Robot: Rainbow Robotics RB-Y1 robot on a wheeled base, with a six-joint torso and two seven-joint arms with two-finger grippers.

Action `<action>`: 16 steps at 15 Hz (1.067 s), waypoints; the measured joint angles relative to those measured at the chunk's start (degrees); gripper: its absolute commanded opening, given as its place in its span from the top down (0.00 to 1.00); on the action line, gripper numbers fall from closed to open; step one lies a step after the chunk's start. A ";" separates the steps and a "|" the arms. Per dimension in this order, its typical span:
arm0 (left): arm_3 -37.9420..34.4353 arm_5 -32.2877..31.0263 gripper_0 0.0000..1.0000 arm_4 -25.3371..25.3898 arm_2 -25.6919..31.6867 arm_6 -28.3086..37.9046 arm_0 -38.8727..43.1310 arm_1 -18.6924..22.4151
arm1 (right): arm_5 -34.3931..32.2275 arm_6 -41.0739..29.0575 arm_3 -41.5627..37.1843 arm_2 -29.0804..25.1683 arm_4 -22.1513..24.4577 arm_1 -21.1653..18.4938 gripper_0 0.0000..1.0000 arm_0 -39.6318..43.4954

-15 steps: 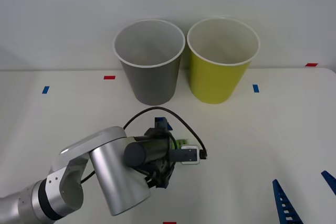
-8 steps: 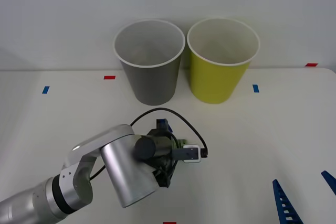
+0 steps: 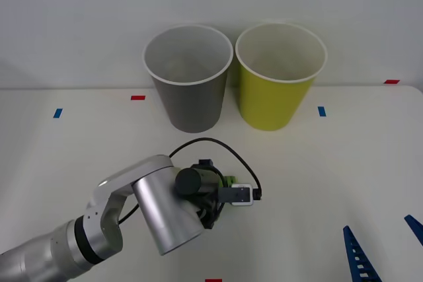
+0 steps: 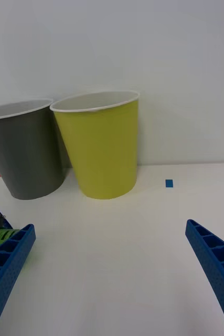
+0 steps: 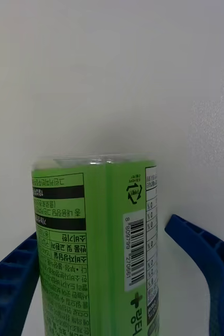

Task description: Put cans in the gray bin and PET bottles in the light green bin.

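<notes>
Nearest, the left tool (image 5: 112, 283) sits low over the white desk (image 3: 330, 176), well in front of the gray bin (image 3: 190, 77). Its ribbed blue fingers (image 5: 201, 252) flank the bottle (image 5: 93, 247), one on each side of the bright green label, though whether they press on it cannot be told. The bottle's label carries black print and a small white barcode patch, and its clear plastic end points away from the wrist toward bare desk. From the front, the silver left arm (image 3: 132, 222) covers most of the bottle, leaving a sliver of green just beside the wrist, in front of the gray bin and slightly toward the yellow-green side.

Off to the side, the right tool (image 4: 109, 273) waits near the desk's front edge, well in front of the light green bin (image 4: 104, 147), with its blue fingers (image 4: 7, 262) spread wide and nothing between them.

Farther back, the gray bin stands upright at the desk's rear edge against the wall. The light green bin stands just beside it, their white rims nearly touching. Small red and blue tape marks (image 3: 137, 98) lie on the desk to either side of the gray bin.
</notes>
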 measured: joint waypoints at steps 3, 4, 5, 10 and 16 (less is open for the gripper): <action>-0.10 -0.03 1.00 0.51 0.03 0.07 -0.03 0.13 | 0.00 0.00 0.00 0.00 0.00 0.00 0.00 0.00; -0.12 -0.10 1.00 0.66 0.03 0.07 -0.03 0.18 | 0.00 0.00 0.00 0.00 0.00 0.00 0.00 0.00; -0.16 -0.27 1.00 0.77 0.03 0.09 -0.03 0.29 | 0.00 0.00 0.00 0.00 0.00 0.00 0.00 0.00; -5.15 -1.22 1.00 0.69 0.15 5.33 0.59 3.36 | 0.00 0.00 0.00 0.00 0.00 0.00 0.00 0.00; -16.31 -10.62 1.00 -10.42 7.66 17.64 13.57 6.90 | 0.00 0.00 0.00 0.00 0.00 0.00 0.00 0.00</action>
